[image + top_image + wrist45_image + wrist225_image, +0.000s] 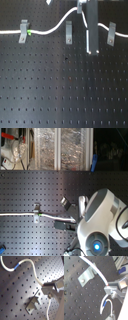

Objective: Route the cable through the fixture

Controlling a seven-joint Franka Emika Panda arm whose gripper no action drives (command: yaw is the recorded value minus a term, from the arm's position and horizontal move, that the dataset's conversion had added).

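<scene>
Three metal clips [23, 31] stand on the black pegboard bench [60, 90] in the first exterior view. The fingers [44, 286] pinch the white cable [33, 269] beside one clip.

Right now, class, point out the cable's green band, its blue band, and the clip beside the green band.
green band [30, 33], first exterior view, on the coloured sleeve.
blue band [17, 266], first wrist view, mid-band.
clip [23, 31], first exterior view, on its metal body.

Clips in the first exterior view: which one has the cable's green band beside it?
The clip furthest to the first exterior view's left. The cable shows its green band right beside it; none shows by the other two.
</scene>
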